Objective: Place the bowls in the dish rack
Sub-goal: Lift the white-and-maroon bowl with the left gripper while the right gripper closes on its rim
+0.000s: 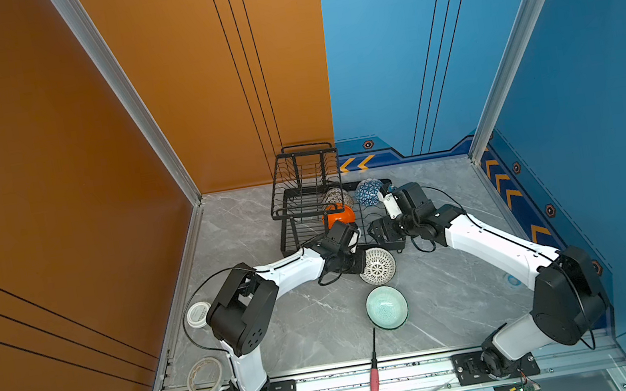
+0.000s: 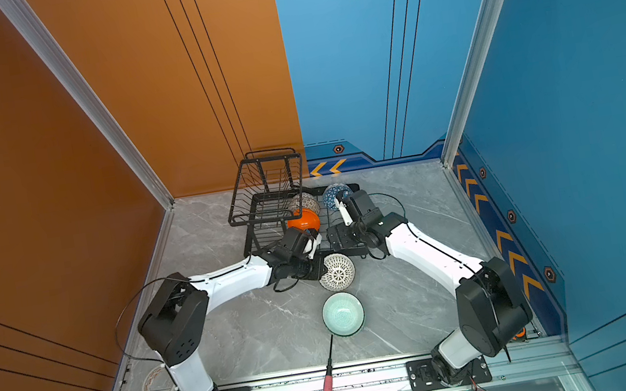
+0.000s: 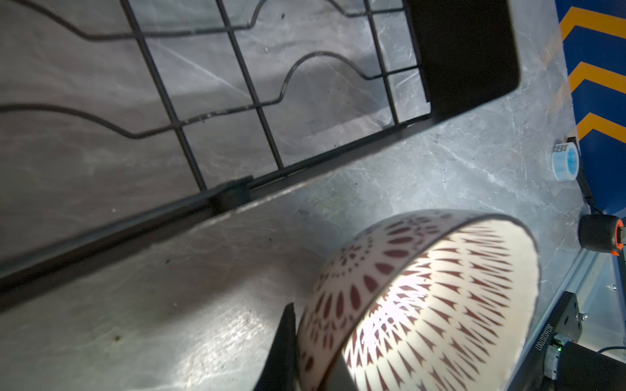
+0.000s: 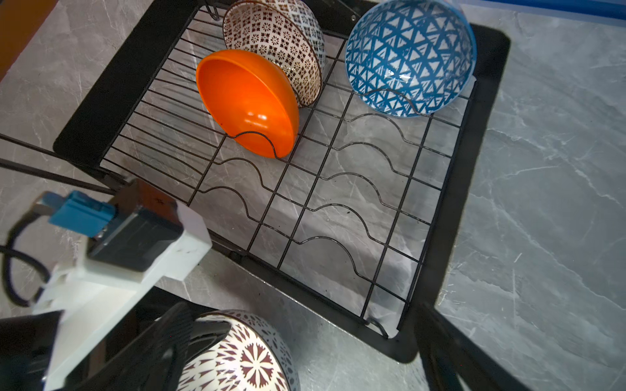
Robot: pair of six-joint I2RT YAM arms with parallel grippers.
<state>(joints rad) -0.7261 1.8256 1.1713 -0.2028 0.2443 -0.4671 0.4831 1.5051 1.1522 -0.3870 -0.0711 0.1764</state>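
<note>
Left wrist view: the left gripper (image 3: 305, 365) pinches the white patterned bowl's (image 3: 423, 304) rim beside the dish rack (image 3: 467, 50). The right gripper (image 1: 381, 232) hangs wide open near it.

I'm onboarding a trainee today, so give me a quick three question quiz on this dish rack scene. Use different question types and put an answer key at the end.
1. Count: how many bowls stand in the dish rack?
2. True or false: the left gripper is shut on the lattice-patterned bowl, just outside the rack.
3. Fill in: the upright bowl on the table, touched by no gripper, is coloured ____.

Key: 1. three; 2. true; 3. mint green.
</note>
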